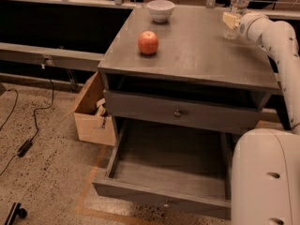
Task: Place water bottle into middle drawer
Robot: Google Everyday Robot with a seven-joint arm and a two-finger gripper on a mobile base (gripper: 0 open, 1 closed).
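The water bottle (239, 2), clear with a white cap, stands upright at the back right corner of the grey cabinet top (197, 55). My gripper (230, 20) is at the bottle's lower half, right against it and in front of it, at the end of my white arm (276, 41). The bottle's lower body is partly hidden by the gripper. The middle drawer (168, 170) is pulled out wide open below, and its inside shows nothing in it. The like drawer above it (177, 112) is shut.
A red apple (148, 42) sits on the left middle of the cabinet top. A white bowl (160, 9) stands at the back. A cardboard box (91, 111) stands on the floor left of the cabinet. A cable (28, 125) lies on the floor. My white body (265, 177) stands beside the drawer's right.
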